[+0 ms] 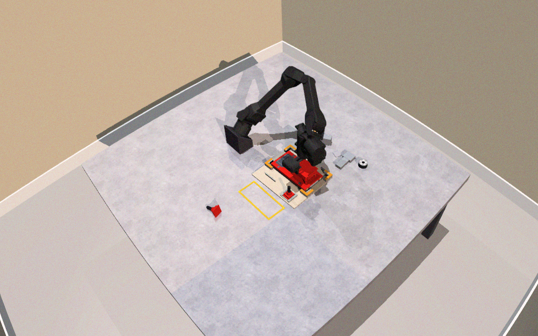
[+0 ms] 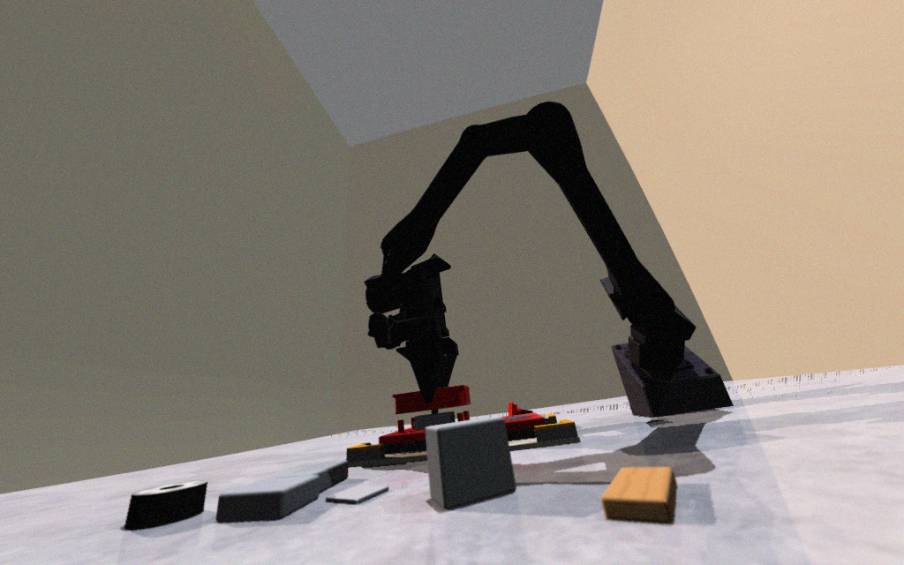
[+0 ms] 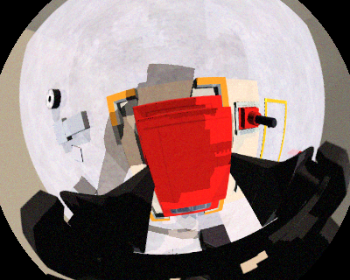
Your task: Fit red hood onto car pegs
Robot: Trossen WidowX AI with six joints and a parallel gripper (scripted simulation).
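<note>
With the black parallel-jaw gripper [image 2: 433, 390] clamped on the flat-roofed red hood shell [image 2: 432, 401] just above the red toy car chassis [image 2: 511, 423] in its orange-cornered jig [image 1: 308, 191], lower straight and level so all 4 pegs enter together.

The grey table [image 1: 179, 175] carries a jig [image 1: 310, 191], what looks like a washer [image 1: 362, 163], and a wooden block [image 2: 639, 493].

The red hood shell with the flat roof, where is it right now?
In the exterior view the red hood is clamped in the black gripper, just above the grey engine block of the red car chassis, not yet seated.
</note>
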